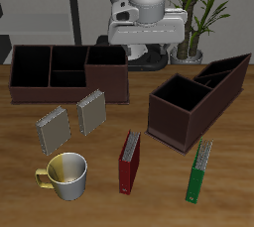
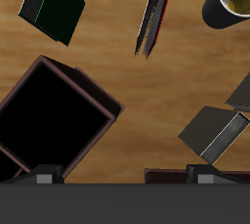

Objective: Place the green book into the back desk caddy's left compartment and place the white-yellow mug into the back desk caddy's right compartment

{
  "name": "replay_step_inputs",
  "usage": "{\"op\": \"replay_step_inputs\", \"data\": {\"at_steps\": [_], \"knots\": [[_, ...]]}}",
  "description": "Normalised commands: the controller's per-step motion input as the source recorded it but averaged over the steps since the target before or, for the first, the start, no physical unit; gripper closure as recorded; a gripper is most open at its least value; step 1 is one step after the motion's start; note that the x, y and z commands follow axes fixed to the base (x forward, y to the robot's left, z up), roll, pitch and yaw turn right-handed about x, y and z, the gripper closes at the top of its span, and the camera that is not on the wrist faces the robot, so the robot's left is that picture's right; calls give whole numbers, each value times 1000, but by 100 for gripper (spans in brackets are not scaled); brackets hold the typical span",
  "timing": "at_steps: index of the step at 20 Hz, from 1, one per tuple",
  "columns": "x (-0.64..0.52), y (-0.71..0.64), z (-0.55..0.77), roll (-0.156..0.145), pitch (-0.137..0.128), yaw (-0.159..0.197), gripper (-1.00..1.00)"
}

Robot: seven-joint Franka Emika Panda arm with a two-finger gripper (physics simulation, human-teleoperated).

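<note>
- A wooden table seen from the front and above, with the robot arm raised at the back, over the gap between two dark-brown caddies
- The gripper [image 1: 149, 41] hangs high above the table holding nothing; its fingertips are spread wide apart
- The green book [image 1: 200, 171] stands upright near the table's front edge, well apart from the gripper, with pale page edges showing along the top
- The mug [image 1: 65, 174], half white and half yellow, sits upright near the front edge, far from the green book, with its handle turned away from the book
- The back caddy [image 1: 67, 73], a long box with a stepped rim, lies toward the rear; every section looks empty
- Between book and mug stands a red book [image 1: 129, 162]; two grey notebooks [image 1: 71, 120] stand before the back caddy, and a sloping caddy [image 1: 197, 97] sits behind the green book
- Judging by looks, the book is thin, stiff and light, likely to tip if nudged; pinching its covers near the top edge seems best
- The mug looks rigid, smooth-sided, maybe slippery; gripping across its rim wall seems safest
</note>
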Motion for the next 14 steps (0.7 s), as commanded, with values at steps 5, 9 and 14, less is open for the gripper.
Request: {"op": "replay_step_inputs", "data": {"at_steps": [5,9,14], "knots": [[356,260,115,-16,-22,12,-100],[511,226,226,-34,-36,-57,-100],[415,379,88,14,8,-23,-100]]}}
